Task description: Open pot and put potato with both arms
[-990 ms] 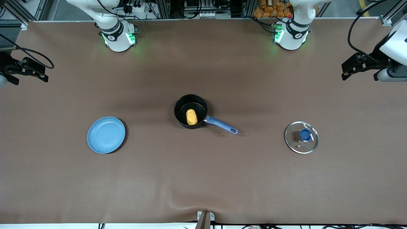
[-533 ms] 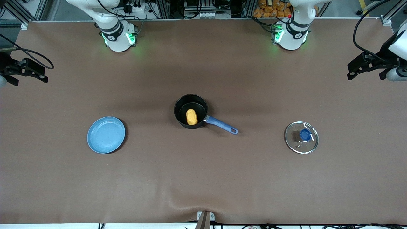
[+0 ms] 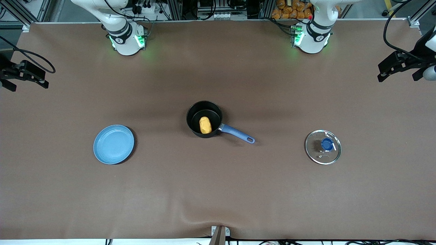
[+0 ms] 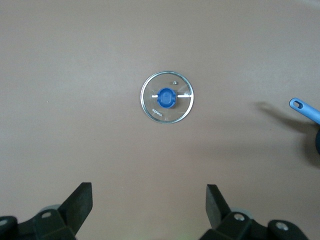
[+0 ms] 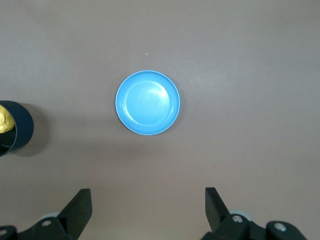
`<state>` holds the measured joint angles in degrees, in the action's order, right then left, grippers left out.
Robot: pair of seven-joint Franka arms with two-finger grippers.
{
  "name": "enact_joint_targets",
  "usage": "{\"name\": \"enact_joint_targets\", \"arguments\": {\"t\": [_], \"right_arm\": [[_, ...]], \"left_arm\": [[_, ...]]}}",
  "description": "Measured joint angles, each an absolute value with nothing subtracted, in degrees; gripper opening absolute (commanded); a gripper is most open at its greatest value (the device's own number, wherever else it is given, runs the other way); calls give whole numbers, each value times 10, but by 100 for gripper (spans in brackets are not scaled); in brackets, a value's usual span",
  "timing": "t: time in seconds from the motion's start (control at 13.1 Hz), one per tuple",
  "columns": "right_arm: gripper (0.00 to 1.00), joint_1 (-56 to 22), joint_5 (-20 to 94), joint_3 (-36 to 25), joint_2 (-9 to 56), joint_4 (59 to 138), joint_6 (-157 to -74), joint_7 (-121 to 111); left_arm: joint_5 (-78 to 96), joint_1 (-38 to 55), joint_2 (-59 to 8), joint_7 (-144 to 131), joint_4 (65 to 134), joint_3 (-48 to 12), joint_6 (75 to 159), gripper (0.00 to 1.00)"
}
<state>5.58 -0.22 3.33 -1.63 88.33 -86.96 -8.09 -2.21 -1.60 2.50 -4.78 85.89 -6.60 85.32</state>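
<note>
Front view first: the small round black saucepan [image 3: 204, 119] with its long blue handle sits at the middle of the brown table [image 3: 218, 190], uncovered, and the little yellow-orange oval potato [image 3: 205, 125] lies inside it on the bottom. The round glass lid with a blue knob [image 3: 323, 147] rests flat on the table toward the left arm's end, well apart from the pot. The flat light-blue plate [image 3: 113, 144] lies bare toward the right arm's end. Both arms are pulled out to the table's ends and wait there: the left gripper [image 3: 398, 65] hangs over the left arm's end, the right gripper [image 3: 21, 73] over the right arm's end, neither holding anything.

Left wrist view: the left gripper [image 4: 148, 207] looks straight down on the glass lid [image 4: 166, 97], its jaws spread wide and empty, and the tip of the blue handle [image 4: 303, 108] peeps in at the edge.

Right wrist view: the right gripper [image 5: 148, 207] is likewise wide apart and empty above the plate [image 5: 148, 102]; the pot [image 5: 14, 128] shows at the edge with a sliver of potato [image 5: 5, 121] in it.

To my eye the job looks done. What could still go wrong is small: an arm sweeping low toward the middle might clip the long handle and spin the pot, or nudge the lid, which would slide easily on that smooth covering.
</note>
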Motion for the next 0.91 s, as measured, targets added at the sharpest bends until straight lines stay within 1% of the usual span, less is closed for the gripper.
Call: {"name": "enact_joint_targets", "arguments": {"t": [0.38,0.91], "right_arm": [[100,57,-2,31,-16,870,-870,-81],[100,58,-2,31,-16,869,-869,-81]], "left_arm": [[-22,32,40,-48,879,-19,853,100],[-22,34,41,-47,879,-16,853,100]]}}
